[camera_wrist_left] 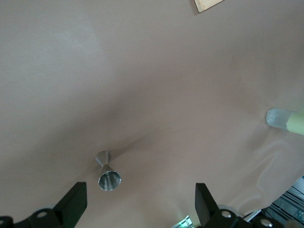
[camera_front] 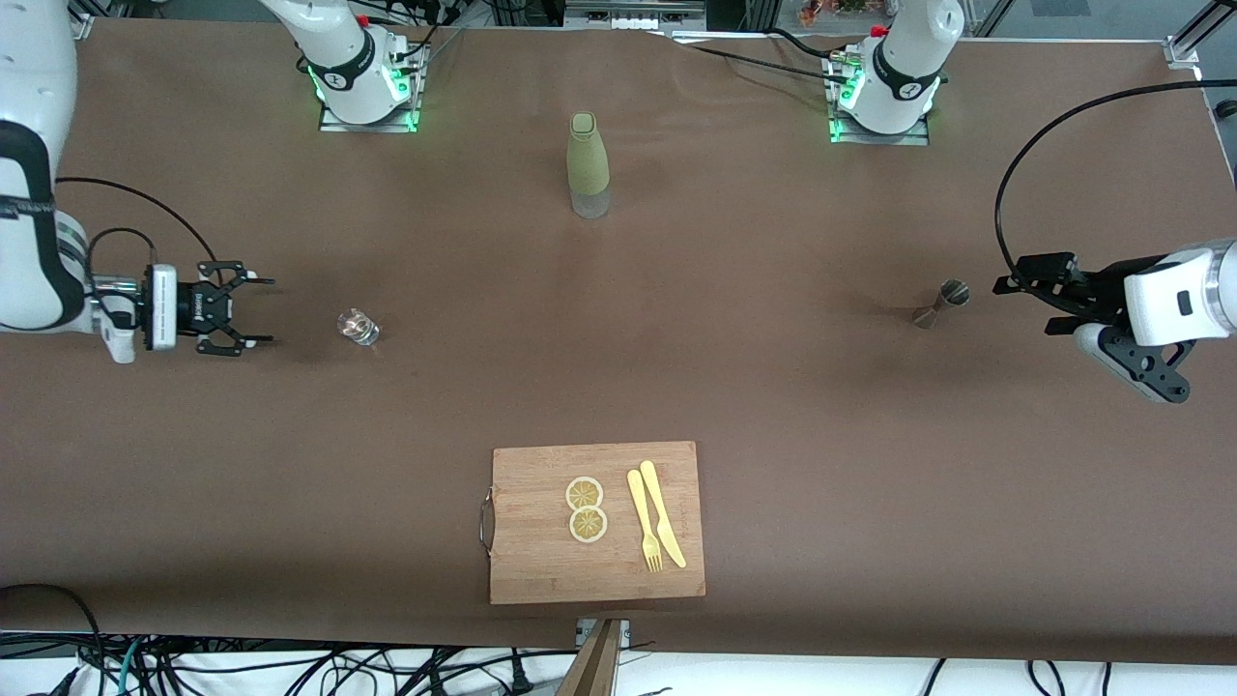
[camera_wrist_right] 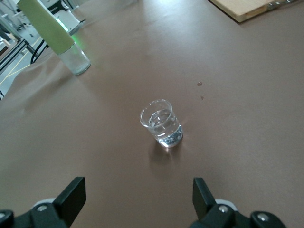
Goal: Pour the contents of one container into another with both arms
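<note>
The tiny clear glass tumbler (camera_front: pixel 359 327) (camera_wrist_right: pixel 161 123) stands on the brown table toward the right arm's end, with clear liquid in it. My right gripper (camera_front: pixel 269 310) (camera_wrist_right: pixel 137 187) is open, low over the table, a short gap away from the tumbler and pointing at it. Toward the left arm's end stands the small silvery metal jigger (camera_front: pixel 942 303) (camera_wrist_left: pixel 108 175), its round mouth showing. My left gripper (camera_front: pixel 1026 307) (camera_wrist_left: pixel 140 194) is open high above the table and apart from the jigger, with nothing between its fingers.
A tall olive-green sleeved bottle (camera_front: pixel 588 164) (camera_wrist_left: pixel 285 119) (camera_wrist_right: pixel 52 31) stands mid-table near the arm bases. A wooden cutting board (camera_front: pixel 541 570) with two lemon slices (camera_front: pixel 586 508) and a yellow knife and fork (camera_front: pixel 655 527) lies near the front edge.
</note>
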Controlling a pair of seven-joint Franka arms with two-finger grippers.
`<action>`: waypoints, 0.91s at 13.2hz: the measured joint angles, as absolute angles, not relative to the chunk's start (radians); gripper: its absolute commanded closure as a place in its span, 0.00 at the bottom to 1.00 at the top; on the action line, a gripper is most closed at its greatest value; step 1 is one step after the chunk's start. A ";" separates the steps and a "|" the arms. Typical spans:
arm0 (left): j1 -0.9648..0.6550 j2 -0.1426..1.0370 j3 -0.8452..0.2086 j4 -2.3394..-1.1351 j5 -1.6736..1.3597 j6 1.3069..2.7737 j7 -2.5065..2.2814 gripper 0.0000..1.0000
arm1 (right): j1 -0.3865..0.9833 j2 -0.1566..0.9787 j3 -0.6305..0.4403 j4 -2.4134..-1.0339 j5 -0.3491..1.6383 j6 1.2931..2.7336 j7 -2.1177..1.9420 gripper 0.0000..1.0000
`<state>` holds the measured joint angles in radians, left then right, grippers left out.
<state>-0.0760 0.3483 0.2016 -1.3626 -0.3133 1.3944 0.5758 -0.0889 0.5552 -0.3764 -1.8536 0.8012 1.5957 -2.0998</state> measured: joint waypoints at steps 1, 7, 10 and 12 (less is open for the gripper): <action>-0.075 0.338 0.208 -1.359 -0.308 1.402 0.576 0.00 | -0.087 0.515 -0.376 -1.853 0.761 1.597 -2.003 0.00; -0.083 0.206 0.198 -1.317 -0.152 1.380 0.290 0.00 | -0.042 0.327 -0.374 -1.853 0.523 1.601 -1.389 0.00; -0.095 0.183 0.188 -1.319 -0.145 1.343 0.115 0.00 | -0.022 0.262 -0.358 -1.841 0.409 1.604 -1.127 0.00; -0.094 0.184 0.167 -1.329 -0.141 1.343 0.054 0.00 | -0.019 0.216 -0.324 -1.824 0.321 1.604 -0.968 0.00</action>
<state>-0.0938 0.1838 0.1668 -1.3289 -0.1405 1.3434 0.0539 -0.0193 0.2165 -0.3245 -1.8243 0.3212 1.6040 -0.9683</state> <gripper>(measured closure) 0.000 0.000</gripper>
